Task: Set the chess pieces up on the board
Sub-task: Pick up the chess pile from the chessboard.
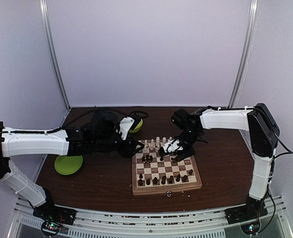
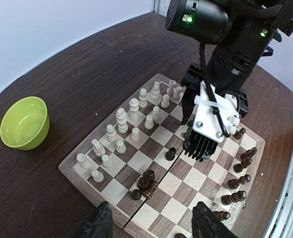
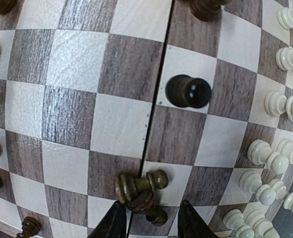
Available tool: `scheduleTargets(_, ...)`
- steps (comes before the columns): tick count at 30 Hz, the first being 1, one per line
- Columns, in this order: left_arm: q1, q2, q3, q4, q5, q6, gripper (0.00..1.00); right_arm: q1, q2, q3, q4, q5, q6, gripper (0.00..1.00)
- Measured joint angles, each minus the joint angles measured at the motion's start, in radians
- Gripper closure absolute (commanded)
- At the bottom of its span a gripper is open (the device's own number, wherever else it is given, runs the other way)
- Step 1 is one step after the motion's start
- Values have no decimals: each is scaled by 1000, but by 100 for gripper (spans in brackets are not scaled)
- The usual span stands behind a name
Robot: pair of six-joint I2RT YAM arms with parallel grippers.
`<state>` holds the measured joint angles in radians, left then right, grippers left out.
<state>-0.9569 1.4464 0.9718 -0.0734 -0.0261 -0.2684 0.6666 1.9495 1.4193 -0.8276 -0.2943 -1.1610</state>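
Step in hand: sorting the heaped dark chess pieces [image 3: 139,193] to the right of the board's centre. The right gripper [image 3: 149,223] straddles them, jaws partly apart and clamping nothing. The left gripper [image 2: 151,225] hangs wide and empty. The next move calls for pinching one piece without dragging its neighbours.

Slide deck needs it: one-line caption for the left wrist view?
Right gripper hovering over a wooden chessboard, cream pieces in two rows, dark pieces scattered, lime-green bowl beside it.

Pale lavender walls [image 1: 146,49], metal corner posts [image 1: 54,54], dark wood table [image 1: 226,171], even light.
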Motion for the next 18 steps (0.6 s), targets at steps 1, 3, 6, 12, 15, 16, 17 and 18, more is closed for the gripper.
scheduleTargets(1, 1, -5, -3, 0, 0, 0, 44, 2, 4, 6, -9, 1, -3, 68)
scheduleTargets(3, 2, -11, -7, 6, 0, 0, 44, 8, 6, 11, -23, 8, -8, 72)
scheduleTargets(6, 2, -12, -10, 13, 1, 0, 44, 10, 6, 11, -40, 11, -11, 80)
scheduleTargets(12, 3, -12, -11, 21, 5, 0, 44, 11, 0, -1, -42, 12, 9, 90)
scheduleTargets(15, 3, -11, -11, 26, 8, 1, 44, 11, -28, -39, -21, 11, 22, 92)
scheduleTargets(16, 3, -7, -11, 31, 9, 1, 44, 11, -39, -53, -18, 11, 29, 92)
scheduleTargets(17, 3, -1, -11, 40, 12, 1, 44, 11, -50, -68, -16, 11, 34, 93)
scheduleTargets(18, 5, 7, -11, 50, 19, 1, 44, 11, -60, -79, -15, 10, 39, 93)
